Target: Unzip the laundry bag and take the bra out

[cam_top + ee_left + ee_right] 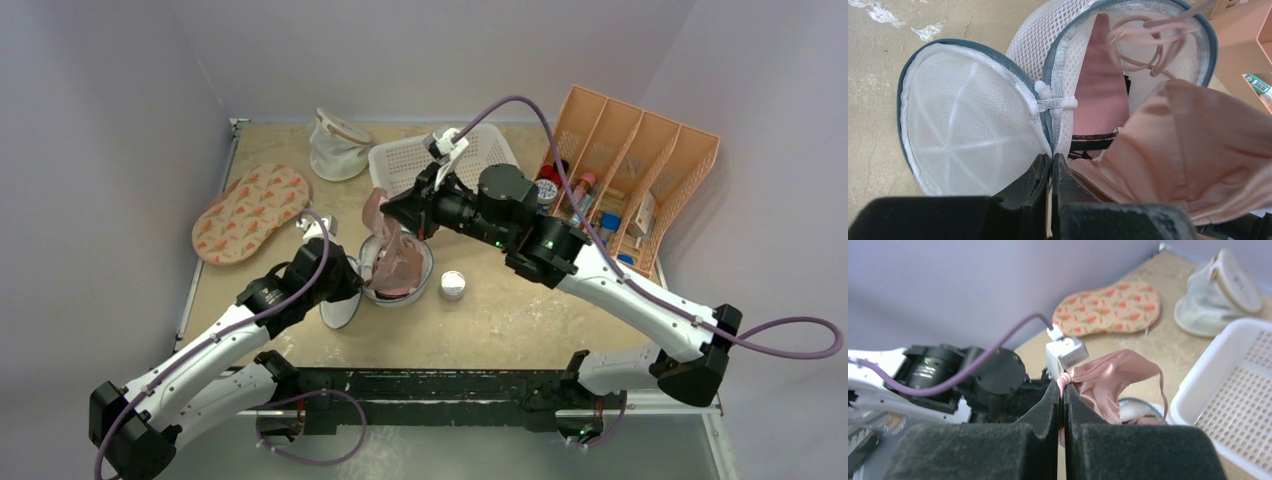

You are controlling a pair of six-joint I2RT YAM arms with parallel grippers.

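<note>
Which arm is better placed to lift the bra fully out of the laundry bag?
Right: the right tool pinches the bra, while the left tool clamps the laundry bag rim.

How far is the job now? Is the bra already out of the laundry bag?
Done: the laundry bag is unzipped, its lid lying open beside it. In hand: the right hand pinches the bra and holds its upper part above the bag; the left hand grips the bag. Left: part of the bra is inside the bag, so it must come fully out.
</note>
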